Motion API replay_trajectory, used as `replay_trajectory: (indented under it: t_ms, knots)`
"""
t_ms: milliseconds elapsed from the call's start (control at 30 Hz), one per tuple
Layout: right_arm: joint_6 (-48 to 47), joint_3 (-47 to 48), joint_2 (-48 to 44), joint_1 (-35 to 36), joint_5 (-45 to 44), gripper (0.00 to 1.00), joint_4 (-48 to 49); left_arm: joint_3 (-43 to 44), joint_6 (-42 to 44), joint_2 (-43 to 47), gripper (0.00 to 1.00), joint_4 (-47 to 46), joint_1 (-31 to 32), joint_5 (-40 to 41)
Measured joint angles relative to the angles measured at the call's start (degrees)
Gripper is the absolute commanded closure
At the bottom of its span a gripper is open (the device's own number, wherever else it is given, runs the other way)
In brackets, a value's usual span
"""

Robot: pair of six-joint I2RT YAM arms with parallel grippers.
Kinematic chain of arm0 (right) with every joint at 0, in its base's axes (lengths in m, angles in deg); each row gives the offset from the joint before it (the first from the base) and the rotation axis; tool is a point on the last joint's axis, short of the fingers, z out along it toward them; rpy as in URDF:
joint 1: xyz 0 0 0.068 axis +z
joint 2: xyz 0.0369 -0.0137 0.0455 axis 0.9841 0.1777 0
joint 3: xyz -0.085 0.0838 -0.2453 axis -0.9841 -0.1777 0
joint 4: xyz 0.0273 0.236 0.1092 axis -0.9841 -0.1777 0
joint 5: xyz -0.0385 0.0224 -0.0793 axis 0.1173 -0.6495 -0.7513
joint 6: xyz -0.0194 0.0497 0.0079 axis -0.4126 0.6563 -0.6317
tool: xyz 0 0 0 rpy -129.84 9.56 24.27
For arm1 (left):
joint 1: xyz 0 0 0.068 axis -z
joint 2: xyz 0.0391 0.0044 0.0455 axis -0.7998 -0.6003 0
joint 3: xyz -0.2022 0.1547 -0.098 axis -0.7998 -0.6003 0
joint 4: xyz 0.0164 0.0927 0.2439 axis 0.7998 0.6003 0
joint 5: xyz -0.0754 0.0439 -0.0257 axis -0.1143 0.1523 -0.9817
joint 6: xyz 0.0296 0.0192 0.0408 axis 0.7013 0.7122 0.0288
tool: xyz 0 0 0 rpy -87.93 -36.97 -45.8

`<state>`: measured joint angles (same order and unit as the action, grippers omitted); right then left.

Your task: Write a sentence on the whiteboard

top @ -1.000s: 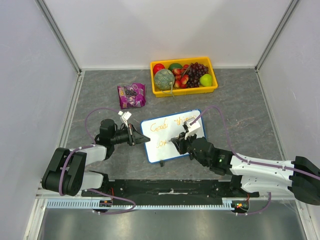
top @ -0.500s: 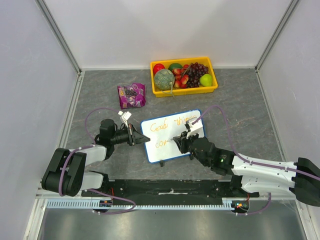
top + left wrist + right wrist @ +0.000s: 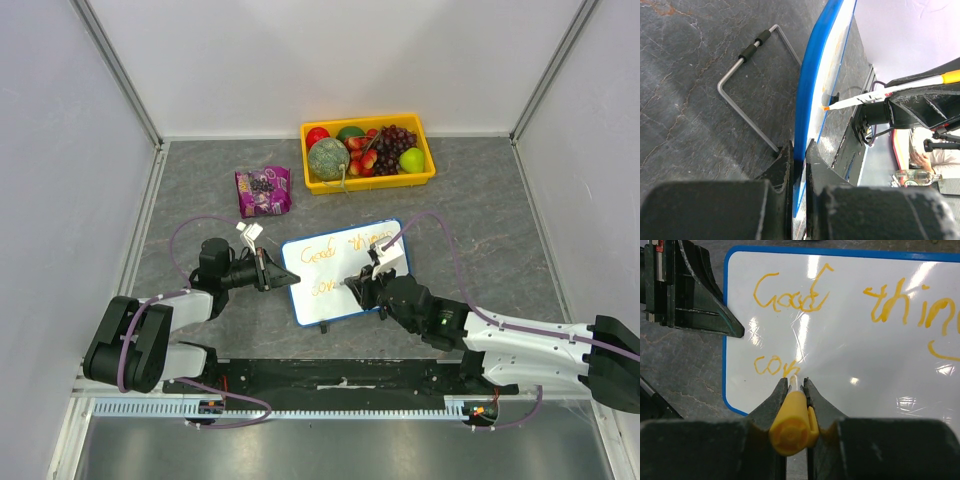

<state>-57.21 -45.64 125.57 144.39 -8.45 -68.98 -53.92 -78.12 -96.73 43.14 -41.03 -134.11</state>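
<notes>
The whiteboard point(image 3: 345, 270) stands at a slant on the grey table, white with a blue rim. It also fills the right wrist view point(image 3: 850, 340). The sentence point(image 3: 790, 292) is orange handwriting, "Good thin.." above and "con" point(image 3: 771, 366) below. My left gripper point(image 3: 272, 272) is shut on the whiteboard's left rim point(image 3: 807, 115). My right gripper point(image 3: 357, 283) is shut on an orange marker point(image 3: 794, 420), whose tip touches the board just after "con". The marker also shows in the left wrist view point(image 3: 880, 94).
A yellow tray point(image 3: 368, 182) of fruit stands at the back. A purple snack bag point(image 3: 262, 191) lies left of it. A bent metal wire stand point(image 3: 747, 95) lies beside the board's edge. Grey walls close the table on three sides.
The right gripper has moved the marker slightly along the lower line and the orange word there has grown. The left gripper has kept still on the rim.
</notes>
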Motion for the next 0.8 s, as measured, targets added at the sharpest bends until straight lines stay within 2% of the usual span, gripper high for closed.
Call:
replay_trajectory:
  t_ms: [800]
  knots:
    - [-0.96, 2.45, 0.76, -0.35, -3.61, 1.00, -1.44, 0.00, 0.00, 0.22, 0.98, 0.02, 0.02, 0.00]
